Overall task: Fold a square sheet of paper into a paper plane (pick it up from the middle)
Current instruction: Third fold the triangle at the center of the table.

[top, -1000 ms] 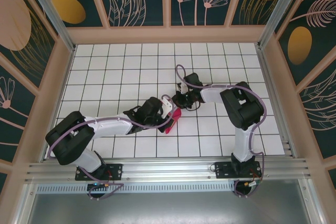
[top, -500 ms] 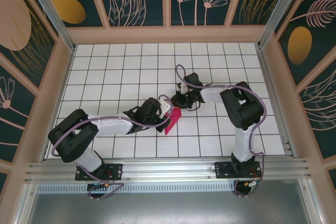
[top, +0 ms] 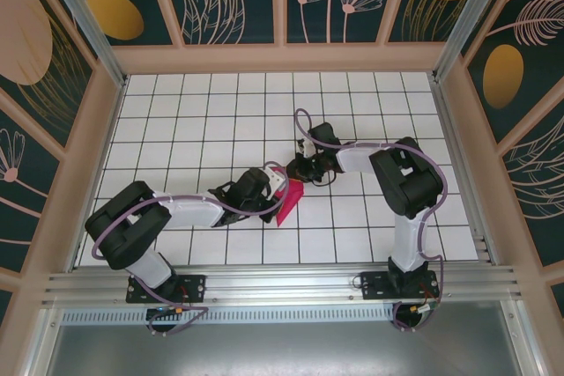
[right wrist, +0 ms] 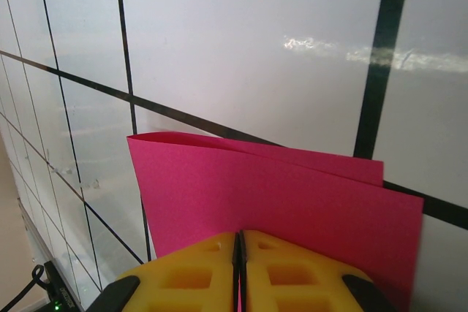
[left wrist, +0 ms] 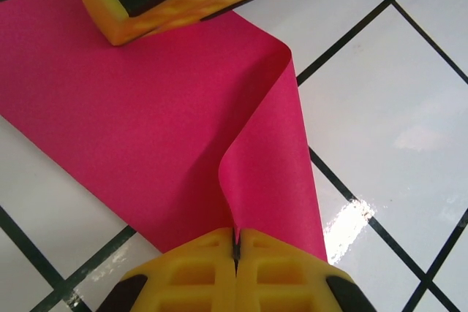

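**Grip on the sheet, read from the near edge of the counter (top: 176,112) to the far.** The left arm (top: 181,209) reaches in from the near left. The left jaws are pressed together, and their yellow pads (left wrist: 197,272) pinch a raised flap of the square sheet of paper (top: 287,202). In the left wrist view the flap curls up from the rest of the sheet (left wrist: 131,122), which lies flat on the tiles. The sheet is already creased into a narrow pointed shape near the middle of the counter. Its long axis runs from a near tip to a far end, leaning slightly right. At that far end the right arm (top: 357,160) comes in from the right. The right jaws are likewise closed, their pads (right wrist: 292,275) gripping a doubled edge of the sheet (right wrist: 292,195), with two layers showing. Neither arm is the nearer, since both already hold the paper: the left on its near-left flank, the right at its far end. The coming fold probably depends on carrying the left-held flap across this axis while the right-hand grip anchors the far end.
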Robot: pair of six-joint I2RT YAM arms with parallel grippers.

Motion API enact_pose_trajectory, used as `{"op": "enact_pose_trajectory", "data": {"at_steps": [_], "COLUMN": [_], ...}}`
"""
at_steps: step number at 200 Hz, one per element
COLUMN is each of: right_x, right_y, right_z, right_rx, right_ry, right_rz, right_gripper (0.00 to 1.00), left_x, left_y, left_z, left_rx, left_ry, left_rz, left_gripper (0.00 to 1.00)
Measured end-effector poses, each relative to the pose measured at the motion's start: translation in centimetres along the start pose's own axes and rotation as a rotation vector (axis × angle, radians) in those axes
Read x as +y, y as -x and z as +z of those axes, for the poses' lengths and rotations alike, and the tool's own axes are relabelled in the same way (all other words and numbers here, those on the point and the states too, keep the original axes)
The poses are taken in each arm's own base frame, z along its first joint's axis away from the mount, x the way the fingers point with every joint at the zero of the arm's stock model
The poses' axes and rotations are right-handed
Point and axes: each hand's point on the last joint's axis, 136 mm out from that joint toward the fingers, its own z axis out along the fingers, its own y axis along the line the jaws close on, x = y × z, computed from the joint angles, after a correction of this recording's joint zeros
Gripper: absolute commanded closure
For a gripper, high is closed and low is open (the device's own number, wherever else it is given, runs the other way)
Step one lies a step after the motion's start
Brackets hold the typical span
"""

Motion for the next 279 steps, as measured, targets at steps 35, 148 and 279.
{"op": "enact_pose_trajectory", "data": {"at_steps": [35, 148, 279], "right_x": [-0.01, 0.15, 0.28], "right_y": [0.00, -0.02, -0.04], "right_z": [0.03, 0.08, 0.22], "right_rx": [-0.002, -0.016, -0.022], "right_ry": [0.000, 0.012, 0.007], "right_rz": [-0.002, -0.010, -0.005], "right_gripper": [0.87, 0.87, 0.87], "left_x": [0.07, 0.22, 0.18], "left_y": [0.01, -0.48, -0.31], "left_z": [0.01, 0.47, 0.46], "left_rx": [-0.001, 0.017, 0.014], "left_ry": [0.004, 0.006, 0.006], "left_rz": [0.003, 0.007, 0.016], "left_gripper": [1.00, 1.00, 1.00]}}
